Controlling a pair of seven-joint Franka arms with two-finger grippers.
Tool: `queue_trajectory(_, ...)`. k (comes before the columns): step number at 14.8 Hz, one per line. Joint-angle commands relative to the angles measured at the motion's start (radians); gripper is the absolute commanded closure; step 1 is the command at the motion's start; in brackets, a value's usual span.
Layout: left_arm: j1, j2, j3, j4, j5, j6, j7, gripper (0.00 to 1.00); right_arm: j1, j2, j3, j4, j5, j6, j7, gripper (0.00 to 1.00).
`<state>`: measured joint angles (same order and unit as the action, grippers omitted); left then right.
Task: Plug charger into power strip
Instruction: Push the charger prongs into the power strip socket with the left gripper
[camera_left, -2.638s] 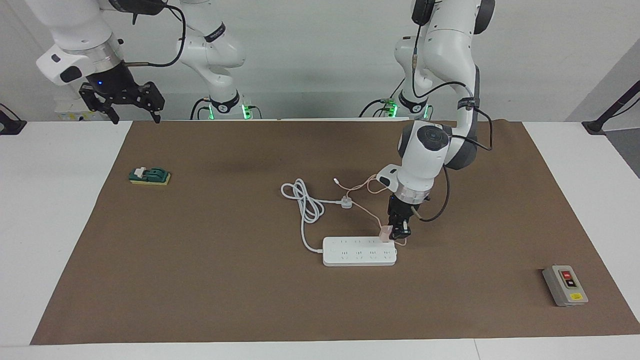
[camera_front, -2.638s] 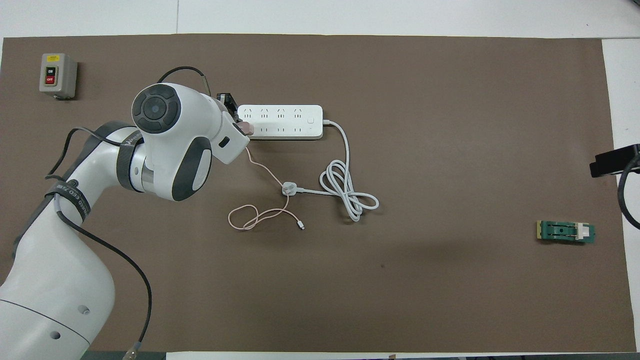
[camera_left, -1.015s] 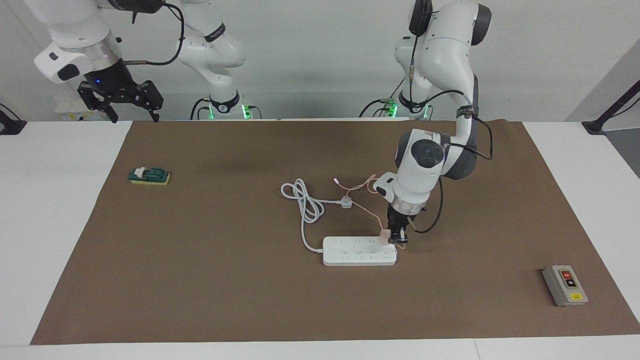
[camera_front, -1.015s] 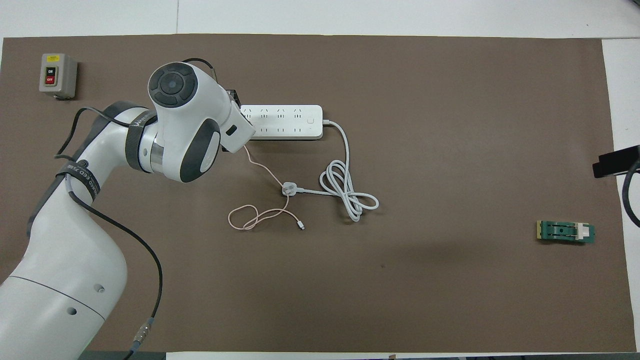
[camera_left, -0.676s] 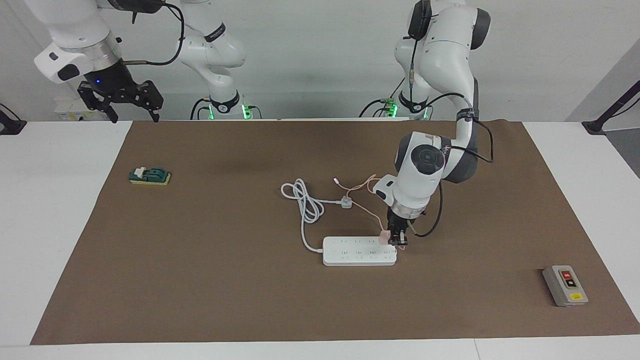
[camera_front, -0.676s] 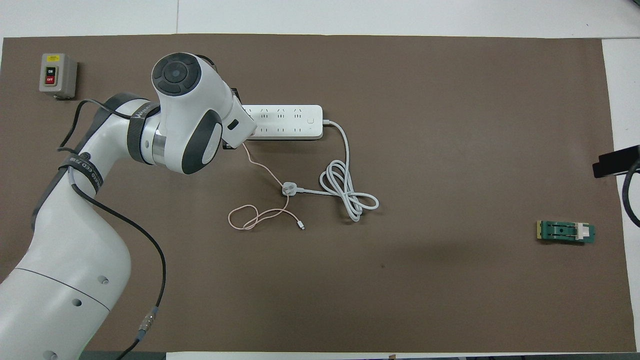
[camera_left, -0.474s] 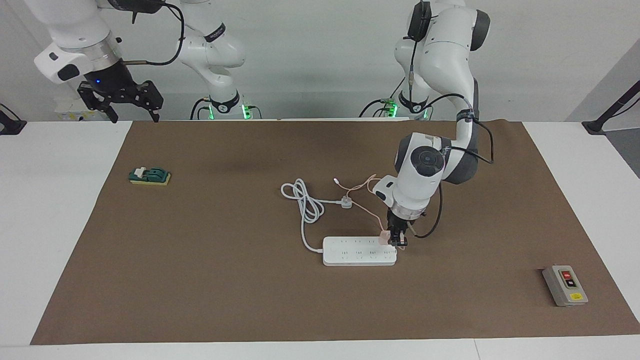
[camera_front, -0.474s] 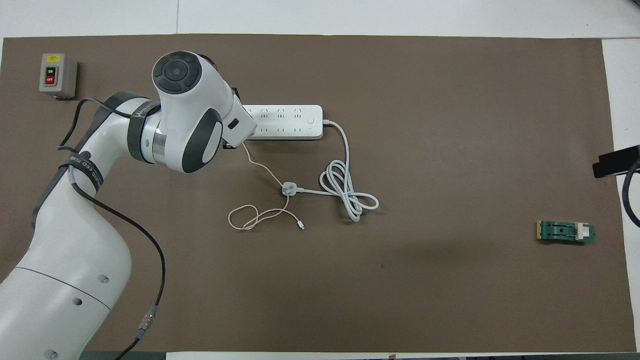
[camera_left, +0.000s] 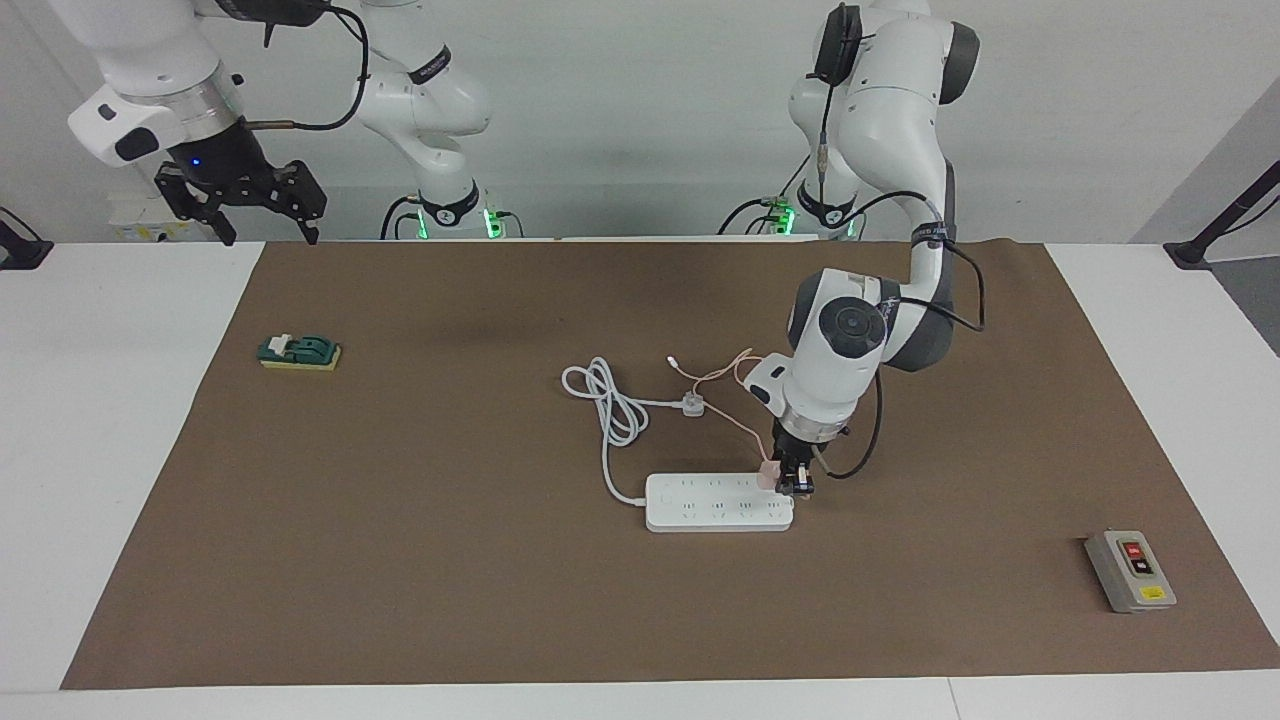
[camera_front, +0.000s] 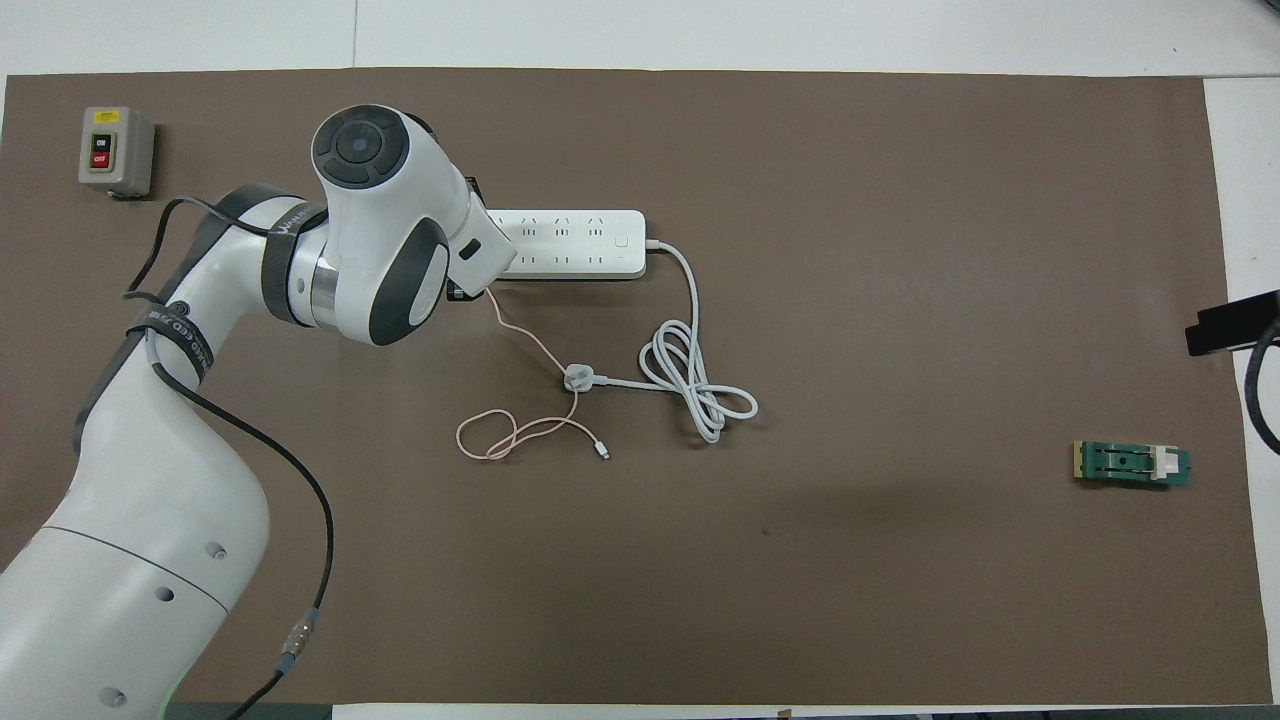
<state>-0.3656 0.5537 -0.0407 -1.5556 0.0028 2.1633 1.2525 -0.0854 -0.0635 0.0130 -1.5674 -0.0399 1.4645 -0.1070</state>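
The white power strip (camera_left: 715, 503) (camera_front: 580, 243) lies flat mid-table on the brown mat. The pale pink charger (camera_left: 767, 475) stands on the strip's end toward the left arm's end of the table, in the socket row nearer the robots. My left gripper (camera_left: 795, 484) points straight down right at the charger, touching or almost touching it. In the overhead view the left wrist hides the charger and that end of the strip. The thin pink cable (camera_front: 530, 345) trails back toward the robots. My right gripper (camera_left: 270, 225) waits open, high over the table's corner at the right arm's end.
A white plug (camera_left: 692, 405) (camera_front: 578, 377) with a coiled thick white cord (camera_front: 700, 385) lies just nearer the robots than the strip. A grey button box (camera_left: 1130, 572) (camera_front: 115, 150) sits toward the left arm's end, a green block (camera_left: 300, 352) (camera_front: 1133, 464) toward the right arm's end.
The left gripper has come down with the charger onto the strip's end, and its wrist has shifted slightly over the strip. The right arm has not moved.
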Motion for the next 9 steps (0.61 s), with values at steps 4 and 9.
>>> queue_trajectory(4, 0.017, -0.063, 0.018, 0.038, -0.183, -0.097, -0.062, 0.00, -0.016, -0.022, 0.005, -0.023, 0.025, 0.008, 0.003, 0.00)
queue_trajectory(9, 0.030, -0.230, 0.025, 0.039, -0.184, -0.330, -0.465, 0.00, -0.016, -0.021, 0.007, -0.023, 0.025, 0.010, 0.004, 0.00)
